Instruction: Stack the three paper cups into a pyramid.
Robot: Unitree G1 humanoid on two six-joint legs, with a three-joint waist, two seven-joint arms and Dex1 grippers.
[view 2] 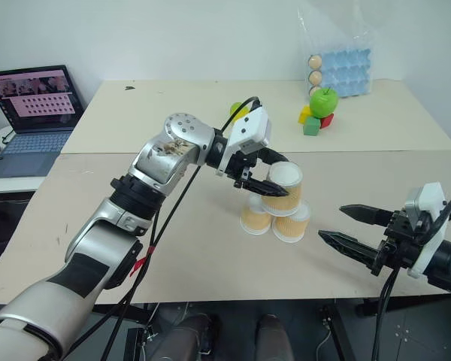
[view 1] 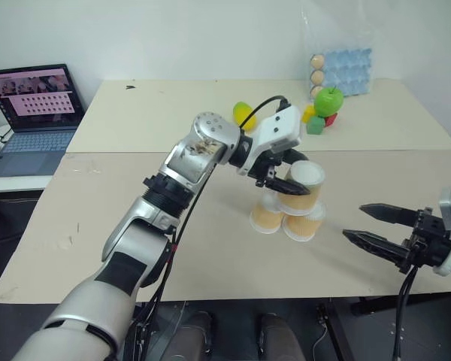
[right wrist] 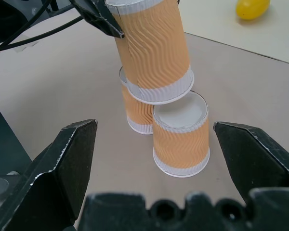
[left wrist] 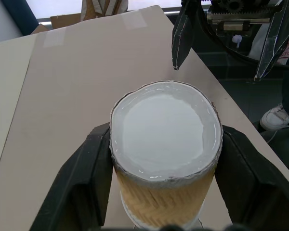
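Pale tabletop [view 1: 173,248], laptop [view 1: 36,113] at far left. Two base cups [view 1: 286,218] inverted, side by side at centre. Third cup [view 1: 301,186] (tan ribbed wall, white bottom up) rests tilted across both, left gripper [view 1: 284,180] fingers flanking it, grip state unclear. Step: placing apex. Next: level cup, withdraw without nudging base. Right gripper [view 1: 372,223] spread wide, empty, waiting to right.

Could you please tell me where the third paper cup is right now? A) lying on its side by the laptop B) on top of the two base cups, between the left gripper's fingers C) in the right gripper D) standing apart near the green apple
B: the top cup sits tilted on the two base cups, with the left gripper around it.
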